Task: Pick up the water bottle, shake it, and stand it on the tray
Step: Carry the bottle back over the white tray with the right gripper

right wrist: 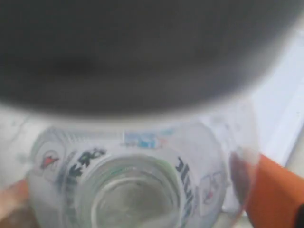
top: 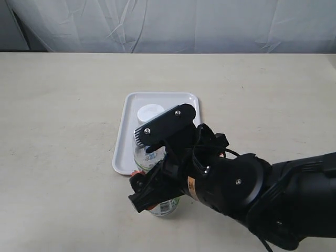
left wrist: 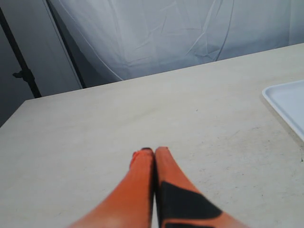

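This looks like a robotics lab or test bay, not a lived-in room. A plain cream table [top: 63, 105] stands before a wrinkled white sheet [top: 157, 26] hung as a backdrop, with a dark stand [left wrist: 23, 73] beside it. A black robot arm [top: 247, 189] with exposed screws and cabling reaches over a tray [top: 128, 126] and bottle [top: 165, 206].
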`<state>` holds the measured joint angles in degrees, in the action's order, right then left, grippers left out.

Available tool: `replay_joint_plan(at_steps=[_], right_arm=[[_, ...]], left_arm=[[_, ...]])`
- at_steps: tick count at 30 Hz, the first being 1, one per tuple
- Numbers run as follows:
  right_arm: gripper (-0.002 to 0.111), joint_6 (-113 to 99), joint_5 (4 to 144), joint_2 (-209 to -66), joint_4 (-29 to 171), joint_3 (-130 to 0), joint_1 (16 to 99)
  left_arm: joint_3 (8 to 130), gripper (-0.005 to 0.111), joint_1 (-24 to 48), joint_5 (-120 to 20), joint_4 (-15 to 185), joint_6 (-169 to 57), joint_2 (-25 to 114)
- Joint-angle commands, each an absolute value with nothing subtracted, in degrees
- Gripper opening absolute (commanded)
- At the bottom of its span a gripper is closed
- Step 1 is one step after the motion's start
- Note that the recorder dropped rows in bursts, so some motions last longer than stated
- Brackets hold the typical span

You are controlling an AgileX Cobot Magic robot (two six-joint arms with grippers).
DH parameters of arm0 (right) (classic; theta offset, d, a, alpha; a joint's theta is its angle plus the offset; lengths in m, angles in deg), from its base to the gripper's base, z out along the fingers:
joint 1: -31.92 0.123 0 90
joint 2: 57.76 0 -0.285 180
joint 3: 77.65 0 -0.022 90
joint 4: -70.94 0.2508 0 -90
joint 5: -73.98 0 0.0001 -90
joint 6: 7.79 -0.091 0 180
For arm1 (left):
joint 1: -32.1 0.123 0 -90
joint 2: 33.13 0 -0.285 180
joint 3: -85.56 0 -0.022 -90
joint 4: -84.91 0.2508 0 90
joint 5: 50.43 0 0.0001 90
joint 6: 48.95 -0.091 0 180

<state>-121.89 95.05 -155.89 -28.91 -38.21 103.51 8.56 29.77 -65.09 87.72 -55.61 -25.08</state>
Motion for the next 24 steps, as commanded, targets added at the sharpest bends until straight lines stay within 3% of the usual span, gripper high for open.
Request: replay_joint_plan(at_steps=[1, 4, 11, 17, 19, 22, 24], right_arm=[[0.045, -121.94, 95.15, -156.02, -29.01, -38.43, 103.34], [0.002, -121.94, 95.00, -156.02, -29.01, -38.43, 103.34], [-0.001, -122.09, 95.54, -155.41, -29.01, -38.43, 103.34], [-0.001, -122.09, 94.14, -145.79, -29.01, -38.43, 103.34], [-0.001, -120.89, 100.65, -141.86, -27.53, -38.43, 103.34], [-0.001, -116.50, 121.28, -138.65, -14.88, -38.43, 103.34], [-0.001, -113.14, 122.17, -136.59, -9.92, -38.43, 103.34]], left_arm=[[8.34, 0.000, 29.75, -64.59, 87.60, -55.47, -25.34], [8.34, 0.000, 29.75, -64.59, 87.60, -55.47, -25.34], [8.34, 0.000, 29.75, -64.59, 87.60, -55.47, -25.34], [8.34, 0.000, 29.75, -64.59, 87.60, -55.47, -25.34], [8.34, 0.000, 29.75, -64.59, 87.60, -55.47, -25.34], [8.34, 0.000, 29.75, -64.59, 87.60, -55.47, -25.34], [8.34, 0.000, 29.75, -64.59, 87.60, -55.47, -25.34]])
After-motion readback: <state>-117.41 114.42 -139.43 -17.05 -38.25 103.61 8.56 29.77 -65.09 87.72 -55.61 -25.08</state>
